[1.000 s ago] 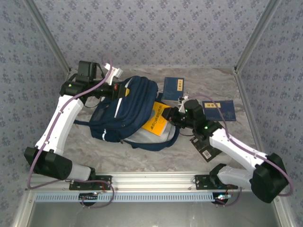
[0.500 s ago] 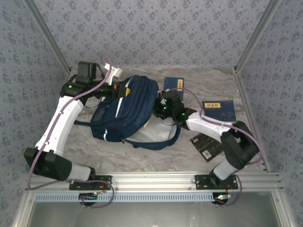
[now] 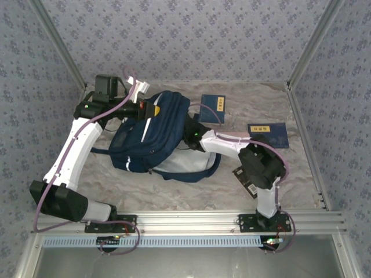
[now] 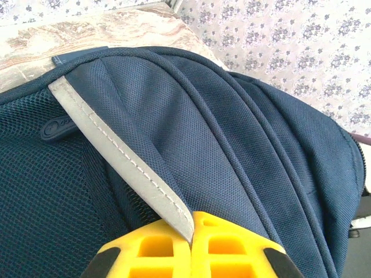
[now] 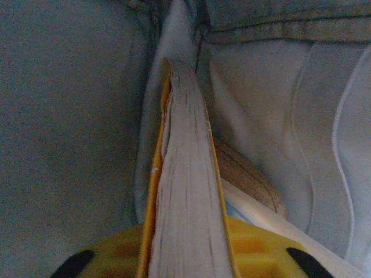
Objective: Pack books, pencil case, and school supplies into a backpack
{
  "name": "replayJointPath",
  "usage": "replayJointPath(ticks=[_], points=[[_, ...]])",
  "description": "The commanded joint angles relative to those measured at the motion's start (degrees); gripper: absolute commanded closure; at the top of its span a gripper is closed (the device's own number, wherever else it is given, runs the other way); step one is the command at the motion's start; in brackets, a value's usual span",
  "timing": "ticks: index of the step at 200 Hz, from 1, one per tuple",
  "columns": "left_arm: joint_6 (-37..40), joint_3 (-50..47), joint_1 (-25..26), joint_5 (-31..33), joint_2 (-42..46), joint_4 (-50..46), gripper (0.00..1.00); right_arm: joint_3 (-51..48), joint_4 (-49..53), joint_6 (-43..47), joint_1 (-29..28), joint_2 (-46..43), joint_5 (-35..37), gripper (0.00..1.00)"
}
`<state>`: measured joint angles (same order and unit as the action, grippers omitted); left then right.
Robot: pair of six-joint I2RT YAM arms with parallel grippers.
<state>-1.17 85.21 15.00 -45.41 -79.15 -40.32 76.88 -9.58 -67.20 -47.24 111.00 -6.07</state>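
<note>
Found the backpack (image 3: 145, 139) lying on the table (image 3: 191, 194) at about 9 o'clock from the middle, its mouth turned toward 3 o'clock. Saw the left gripper (image 4: 191, 246) at the 12 o'clock end of the bag, jaws pressed together on the white reflective stripe (image 4: 116, 168). Judged this pinch as a way to lift the upper fabric and hold the mouth wide for the other arm. Saw the right gripper (image 5: 185, 249) deep inside that mouth, entering from 3 o'clock, jaws set against both covers of the orange book (image 5: 184, 174), so clamped on it as far as could be told. Noted the book standing on edge, page side toward the wrist camera, pale lining close on both sides of it. Took this thin edge-on pose as chosen for sliding between the walls without catching. Counted outside on the table one of the navy books (image 3: 213, 106) at 1 o'clock, the second navy book (image 3: 269, 134) at 3 o'clock, and the black book (image 3: 248, 184) at 5 o'clock, partly under the right arm. Judged the packing as only begun, with those three yet to go in.
</note>
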Motion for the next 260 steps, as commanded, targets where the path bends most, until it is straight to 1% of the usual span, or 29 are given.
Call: replayJointPath(ticks=[1, 9, 24, 34, 46, 53, 56, 65, 85, 95, 104, 124, 149, 165, 178, 190, 212, 230, 260], points=[[0.65, 1.54, 0.2, -4.03, 4.37, 7.71, 1.0, 3.75, 3.08, 0.36, -0.28, 2.97, 2.42, 0.6], [1.02, 1.54, 0.2, -3.15, 4.46, 7.07, 1.0, 3.85, 3.33, 1.49, -0.23, 2.84, 2.37, 0.5], [1.38, 1.04, 0.24, -1.59, 5.13, 6.78, 1.0, 3.65, 4.84, 5.02, -0.31, 0.98, 3.18, 0.35], [1.73, 0.85, 0.12, -0.42, 5.48, 6.46, 1.0, 3.11, 5.79, 8.11, -0.39, -1.02, 4.03, 0.23], [2.13, 0.67, 0.11, 0.53, 5.76, 6.14, 1.0, 1.77, 6.7, 11.31, -0.47, -3.81, 4.38, 0.13], [2.22, 0.51, 0.07, 1.08, 5.77, 6.04, 1.0, 0.56, 6.97, 12.98, -0.45, -5.38, 4.31, 0.1], [2.16, 0.49, 0.11, 1.37, 5.77, 5.97, 1.0, 0.05, 6.88, 13.58, -0.32, -6.2, 4.32, 0.06], [2.13, 0.48, -0.04, 2.04, 5.77, 5.8, 1.0, -1.78, 6.27, 15.11, -0.24, -8.52, 4.11, 0.02], [1.72, -0.02, -0.65, 4.08, 6.16, 5.6, 1.0, -6.71, 3.71, 17.26, -0.04, -12.69, 2.57, 0.01], [1.29, -0.36, -1.06, 5.1, 6.54, 5.84, 1.0, -8.05, 3.59, 17.91, 0.1, -14.57, 2.39, 0.0], [1.2, -0.64, -1.2, 6.34, 6.9, 5.71, 1.0, -11.39, 3.82, 18.42, 0.11, -16.33, 2.53, 0.0], [1.1, -1.08, -1.49, 9.22, 7.4, 5.14, 1.0, -14.75, 5.79, 19.8, 0.29, -20.54, 5.15, 0.0], [0.9, -1.84, -2.06, 15.06, 8.28, 3.96, 1.0, -18.87, 6.85, 21.82, 0.45, -27.18, 8.71, 0.01], [-0.27, -2.54, -2.17, 20.24, 8.74, 3.95, 1.0, -20.77, 9.13, 23.15, 0.68, -31.99, 11.5, 0.01], [-1.25, -3.14, -2.04, 27.69, 8.97, 3.75, 1.0, -22.37, 11.17, 23.85, 1.0, -36.21, 14.33, 0.02], [-0.58, -4.13, -1.83, 33.99, 9.19, 3.41, 1.0, -23.89, 13.82, 24.0, 1.52, -40.21, 17.02, 0.02], [1.22, -5.92, 0.44, 42.98, 8.4, 3.18, 1.0, -27.62, 17.23, 24.64, 2.87, -47.67, 20.7, 0.02], [1.61, -7.26, 1.47, 45.61, 6.83, 3.14, 1.0, -30.57, 19.98, 25.56, 4.09, -52.96, 22.35, 0.03], [0.04, -7.47, 1.78, 49.72, 1.73, 1.8, 1.0, -34.47, 26.52, 25.33, 6.96, -59.96, 22.61, 0.03]])
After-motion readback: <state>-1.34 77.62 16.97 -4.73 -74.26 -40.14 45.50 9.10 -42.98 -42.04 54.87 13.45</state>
